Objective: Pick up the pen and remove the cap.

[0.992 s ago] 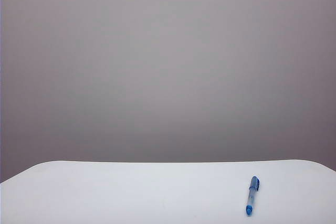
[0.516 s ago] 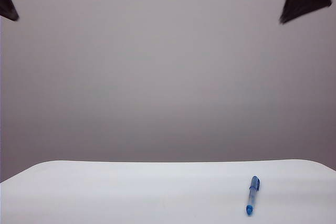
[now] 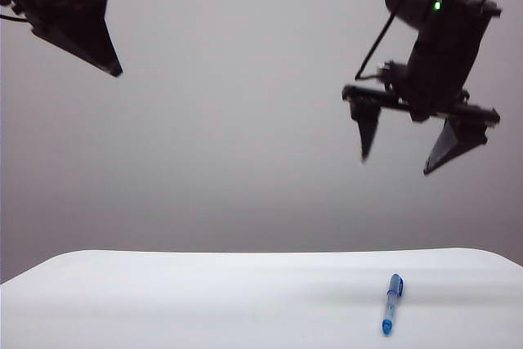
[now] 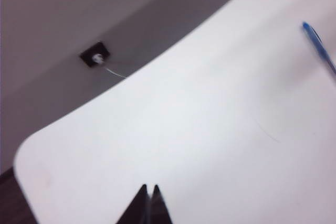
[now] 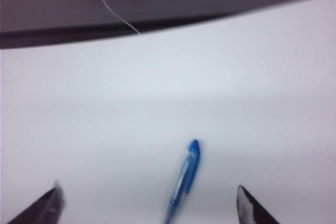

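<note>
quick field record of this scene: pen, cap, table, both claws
pen: lying flat on the table, right side of the exterior view, untouched
cap: on the pen, at its far end; not removed
table: white, rounded corners
left claw: shut, fingertips together, high in the air at upper left of the exterior view, far from the pen
right claw: open wide, holding nothing, in the air above the pen; the right wrist view shows the pen between its fingertips
task stage: approach, no grasp yet

Soft even light, faint shadows; both wrist views motion-blurred, exterior view grainy but sharp.
</note>
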Tool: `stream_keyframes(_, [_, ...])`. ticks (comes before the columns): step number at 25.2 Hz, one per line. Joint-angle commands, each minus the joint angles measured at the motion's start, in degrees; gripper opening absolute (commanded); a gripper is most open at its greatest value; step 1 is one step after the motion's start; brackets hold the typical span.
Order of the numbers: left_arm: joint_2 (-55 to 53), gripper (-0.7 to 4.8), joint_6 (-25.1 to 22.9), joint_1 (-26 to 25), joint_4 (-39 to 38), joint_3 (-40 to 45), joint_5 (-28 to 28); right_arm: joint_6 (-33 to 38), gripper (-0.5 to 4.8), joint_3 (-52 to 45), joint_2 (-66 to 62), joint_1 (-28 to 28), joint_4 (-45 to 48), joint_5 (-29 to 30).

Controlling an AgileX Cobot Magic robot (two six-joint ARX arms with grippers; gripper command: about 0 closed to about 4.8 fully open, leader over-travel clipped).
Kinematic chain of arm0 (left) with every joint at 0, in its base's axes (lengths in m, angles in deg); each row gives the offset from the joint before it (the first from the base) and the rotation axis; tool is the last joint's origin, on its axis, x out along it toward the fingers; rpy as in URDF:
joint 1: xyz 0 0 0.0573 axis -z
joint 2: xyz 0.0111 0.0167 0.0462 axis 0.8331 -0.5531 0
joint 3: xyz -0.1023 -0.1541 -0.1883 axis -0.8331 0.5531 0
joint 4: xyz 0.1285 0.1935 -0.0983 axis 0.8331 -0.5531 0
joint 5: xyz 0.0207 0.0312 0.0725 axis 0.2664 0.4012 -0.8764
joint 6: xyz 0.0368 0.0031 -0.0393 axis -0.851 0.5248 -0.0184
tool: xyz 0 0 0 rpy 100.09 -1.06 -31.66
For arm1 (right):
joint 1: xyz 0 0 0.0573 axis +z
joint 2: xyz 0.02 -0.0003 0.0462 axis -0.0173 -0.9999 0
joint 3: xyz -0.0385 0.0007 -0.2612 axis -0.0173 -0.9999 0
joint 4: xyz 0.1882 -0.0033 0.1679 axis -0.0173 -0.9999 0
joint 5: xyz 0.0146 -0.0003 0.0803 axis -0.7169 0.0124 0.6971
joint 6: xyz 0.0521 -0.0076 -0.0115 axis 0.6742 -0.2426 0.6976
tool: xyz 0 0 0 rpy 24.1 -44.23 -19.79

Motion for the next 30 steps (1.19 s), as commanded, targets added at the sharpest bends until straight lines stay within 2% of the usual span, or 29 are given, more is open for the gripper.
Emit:
stream_keyframes(1, [-1.92, -0.06, -0.92, -0.13, 0.2, -0.35, 4.61, 3.63, 4.79, 0.17, -1.18, 0.07, -1.66, -0.42])
stream_keyframes(7, [-4.26, -0.06, -0.94, -0.13, 0.92, -0.39, 4.81, 7.56, 4.79, 0.2, -3.26, 0.07, -3.21, 0.07])
stream_keyframes(12, [-4.46, -0.06, -0.92, -0.13, 1.57, -0.42, 7.13, 7.76, 4.79, 0.48, -7.58, 0.07, -4.57, 0.0])
stream_keyframes(17, [-4.46, -0.06, -0.68, -0.13, 1.53, -0.42, 7.1, 7.78, 4.79, 0.48, -11.91, 0.11, -6.91, 0.66])
stream_keyframes(22, [-4.46, -0.06, 3.34, -0.13, 2.82, -0.42, 7.13, 7.78, 4.79, 0.48, -14.38, 0.87, -6.08, 0.76])
stream_keyframes(30, [-4.48, -0.06, 4.24, -0.13, 2.75, -0.42, 7.15, 10.08, 4.79, 0.52, -16.52, 2.95, -6.51, 0.63])
